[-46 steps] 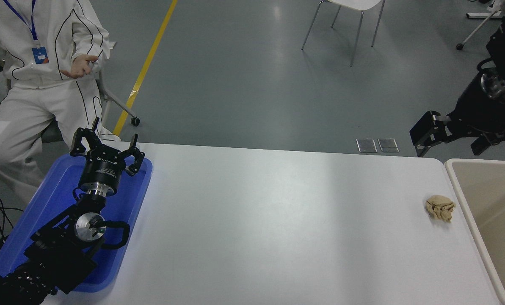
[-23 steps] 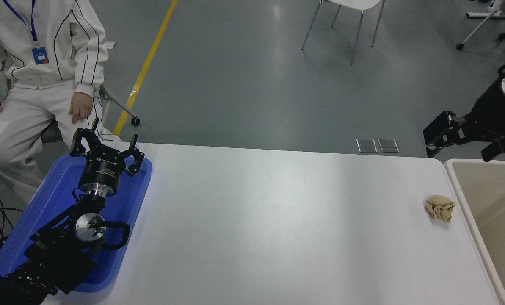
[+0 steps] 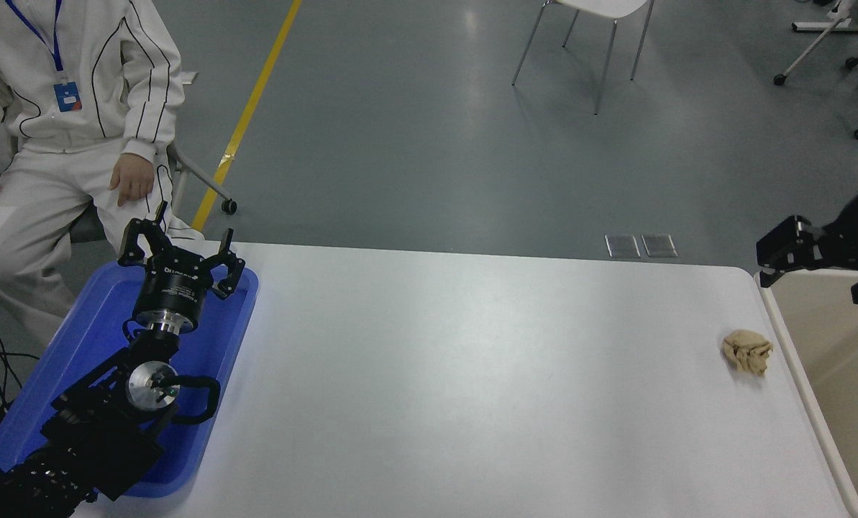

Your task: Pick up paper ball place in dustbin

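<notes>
The lumpy paper ball [image 3: 747, 351] lies slightly wider left-to-right on the counter [image 3: 472, 374] beside the dustbin [image 3: 795, 374]; left gripper [image 3: 181, 253] fingers spread empty, right gripper [image 3: 777, 252] fingers unclear.

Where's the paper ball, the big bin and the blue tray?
paper ball [image 3: 747, 351], head view, middle of the crumpled wad.
dustbin [image 3: 795, 374], head view, its cream-white rim beside the ball.
blue tray [image 3: 216, 345], head view, bare floor near its right side.
</notes>
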You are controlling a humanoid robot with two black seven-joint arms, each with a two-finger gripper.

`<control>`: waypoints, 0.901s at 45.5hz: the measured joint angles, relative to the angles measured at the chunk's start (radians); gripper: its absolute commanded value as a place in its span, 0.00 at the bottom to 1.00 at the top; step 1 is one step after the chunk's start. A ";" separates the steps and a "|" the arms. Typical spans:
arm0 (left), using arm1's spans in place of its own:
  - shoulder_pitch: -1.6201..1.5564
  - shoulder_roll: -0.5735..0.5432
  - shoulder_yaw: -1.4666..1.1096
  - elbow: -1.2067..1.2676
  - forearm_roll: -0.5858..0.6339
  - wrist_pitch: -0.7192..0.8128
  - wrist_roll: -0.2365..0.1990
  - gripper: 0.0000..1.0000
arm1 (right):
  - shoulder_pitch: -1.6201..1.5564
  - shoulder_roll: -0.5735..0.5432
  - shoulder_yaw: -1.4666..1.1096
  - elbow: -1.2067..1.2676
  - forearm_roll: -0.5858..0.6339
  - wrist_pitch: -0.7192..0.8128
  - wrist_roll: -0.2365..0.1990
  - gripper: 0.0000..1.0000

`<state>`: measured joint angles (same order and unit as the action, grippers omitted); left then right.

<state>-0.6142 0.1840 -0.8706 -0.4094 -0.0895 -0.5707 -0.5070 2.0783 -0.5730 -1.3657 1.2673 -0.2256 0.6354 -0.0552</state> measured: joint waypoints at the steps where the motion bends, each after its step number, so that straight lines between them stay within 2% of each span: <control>1: 0.000 0.000 0.000 0.000 0.000 0.000 0.000 1.00 | -0.014 -0.002 0.001 -0.006 0.000 -0.018 0.000 1.00; 41: -0.001 -0.001 0.000 0.000 0.001 -0.002 0.001 1.00 | -0.465 -0.010 0.121 -0.270 0.006 -0.372 -0.003 1.00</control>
<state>-0.6152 0.1830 -0.8705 -0.4097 -0.0890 -0.5723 -0.5063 1.6129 -0.5826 -1.2443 0.9977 -0.2196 0.2638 -0.0581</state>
